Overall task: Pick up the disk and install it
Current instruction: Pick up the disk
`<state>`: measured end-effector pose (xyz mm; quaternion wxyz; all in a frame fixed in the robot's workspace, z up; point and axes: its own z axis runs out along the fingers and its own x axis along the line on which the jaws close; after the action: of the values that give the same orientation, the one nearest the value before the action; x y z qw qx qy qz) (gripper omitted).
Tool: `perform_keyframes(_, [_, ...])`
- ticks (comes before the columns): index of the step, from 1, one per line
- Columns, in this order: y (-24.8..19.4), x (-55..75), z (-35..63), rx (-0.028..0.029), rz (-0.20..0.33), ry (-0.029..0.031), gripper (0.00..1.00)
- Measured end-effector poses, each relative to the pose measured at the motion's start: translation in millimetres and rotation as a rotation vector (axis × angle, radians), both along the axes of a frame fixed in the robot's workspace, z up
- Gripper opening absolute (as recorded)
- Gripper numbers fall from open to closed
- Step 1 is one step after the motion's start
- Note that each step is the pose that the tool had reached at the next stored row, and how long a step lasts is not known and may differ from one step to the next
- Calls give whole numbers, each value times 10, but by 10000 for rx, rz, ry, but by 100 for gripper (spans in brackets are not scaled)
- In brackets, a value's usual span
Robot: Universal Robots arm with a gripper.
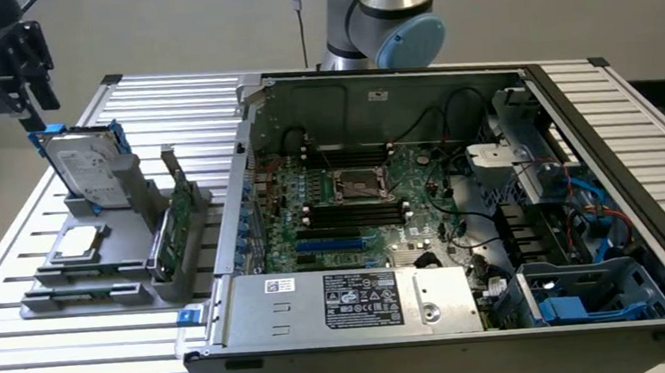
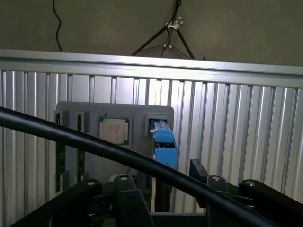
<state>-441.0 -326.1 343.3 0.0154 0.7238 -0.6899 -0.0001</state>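
Nothing is done yet. The disk (image 1: 85, 170), a flat silver-grey slab with a white label and a blue plastic frame, stands on edge in the matte grey rack (image 1: 127, 287) at the exterior view's left. The black gripper (image 1: 32, 110) hangs just above it, jaws spread, holding nothing. Both steps are left: the pick-up and fitting it into the open metal computer case (image 1: 609, 84) on the ribbed table (image 1: 38, 370).

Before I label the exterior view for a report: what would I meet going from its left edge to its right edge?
Claw → disk → green card → computer case
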Motion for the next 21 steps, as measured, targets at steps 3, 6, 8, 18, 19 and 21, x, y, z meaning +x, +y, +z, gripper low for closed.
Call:
perform_keyframes(3, [-2,0,-54,0,-1,1,54])
perform_keyframes(6, [-4,0,-109,0,-3,-1,54])
perform_keyframes(8, [-4,0,-145,0,-3,0,54])
perform_keyframes(18, [-5,-1,-327,-2,-37,0,54])
perform_keyframes(19, [-5,-2,-345,-3,-54,-1,54])
perform_keyframes(21, [-5,-5,-381,-4,-116,0,54])
